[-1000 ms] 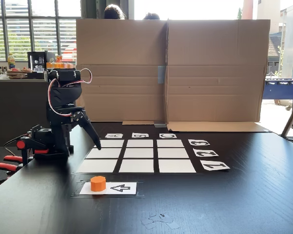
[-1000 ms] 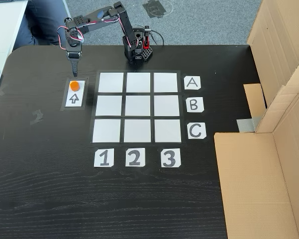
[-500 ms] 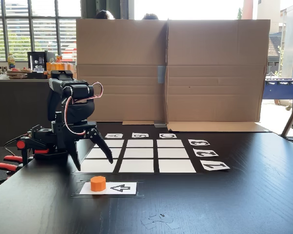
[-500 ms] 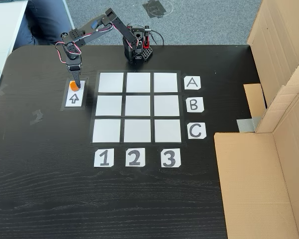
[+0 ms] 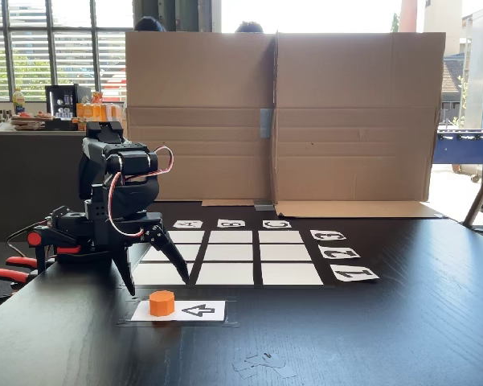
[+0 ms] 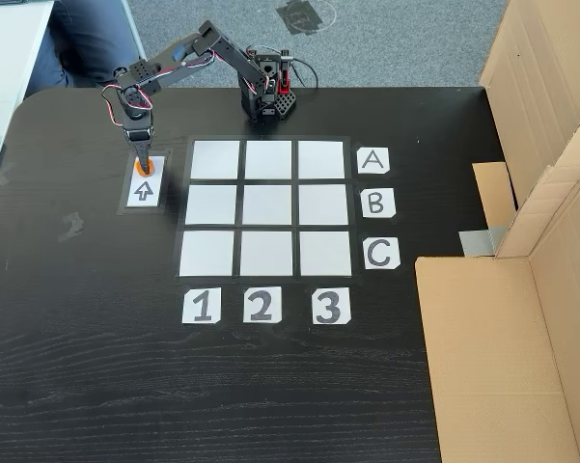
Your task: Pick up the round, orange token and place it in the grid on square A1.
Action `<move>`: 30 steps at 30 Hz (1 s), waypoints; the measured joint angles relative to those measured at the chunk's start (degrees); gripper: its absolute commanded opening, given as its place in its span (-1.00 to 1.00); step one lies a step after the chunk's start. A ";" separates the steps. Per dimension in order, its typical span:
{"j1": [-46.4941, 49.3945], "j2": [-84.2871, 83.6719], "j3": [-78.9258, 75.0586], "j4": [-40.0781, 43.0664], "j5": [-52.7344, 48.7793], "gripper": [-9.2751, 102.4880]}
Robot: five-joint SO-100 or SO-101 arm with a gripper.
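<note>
Claw (image 5: pixel 156 283) lower now — above token (image 5: pixel 162 302)

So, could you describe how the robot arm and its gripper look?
The arm is built from black boxy segments, with red and white cables looping beside its upper joint. Its gripper has two slim, pointed black fingers. The black base carries a red part, and red-handled clamps sit at the table edge beside it.

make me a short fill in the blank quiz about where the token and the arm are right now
1. The orange token sits on the card printed with a black ____.
2. The tool hangs above the token with its fingers ____.
3. All nine cells of the grid are ____.

Missing words: arrow; open; empty
</note>
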 measured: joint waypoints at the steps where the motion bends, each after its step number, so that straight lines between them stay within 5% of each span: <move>1: 0.00 -0.53 -0.62 0.18 0.00 -0.18; 30: -0.53 -8.53 -8.53 0.18 0.00 -0.23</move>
